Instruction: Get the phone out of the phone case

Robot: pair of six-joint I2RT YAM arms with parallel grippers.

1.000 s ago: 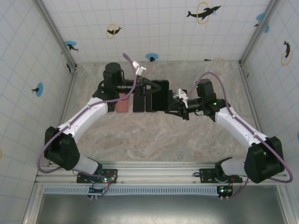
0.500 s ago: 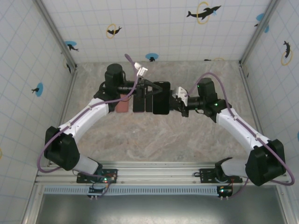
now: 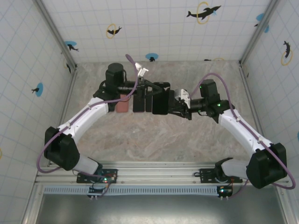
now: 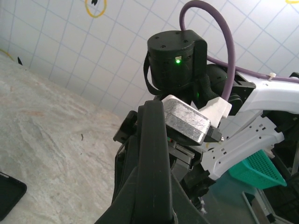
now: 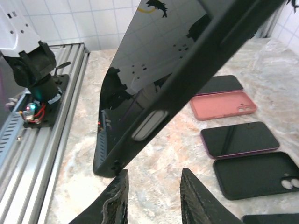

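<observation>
A black phone case [image 3: 161,99] with the glossy phone [image 5: 154,60] in it hangs above the middle of the table. My left gripper [image 3: 148,88] is shut on the case's left edge, and the case's black rim [image 4: 154,154] runs up between that gripper's fingers [image 4: 126,196]. At the case's right side my right gripper [image 3: 174,105] is open. The right fingers [image 5: 114,200] stand apart just below the case's lower corner [image 5: 107,163], with bare table between them. I cannot tell whether the left one touches the corner.
On the table under the held case lie a pink case [image 5: 223,104], a phone in a purple case [image 5: 239,139] and an empty black case [image 5: 257,173]. The rail [image 5: 28,154] with the arm bases runs along the near edge. Tiled walls enclose the table.
My right gripper, closed at the case's right edge before, has opened and drawn back slightly to the right. The left gripper still holds the case in about the same place.
</observation>
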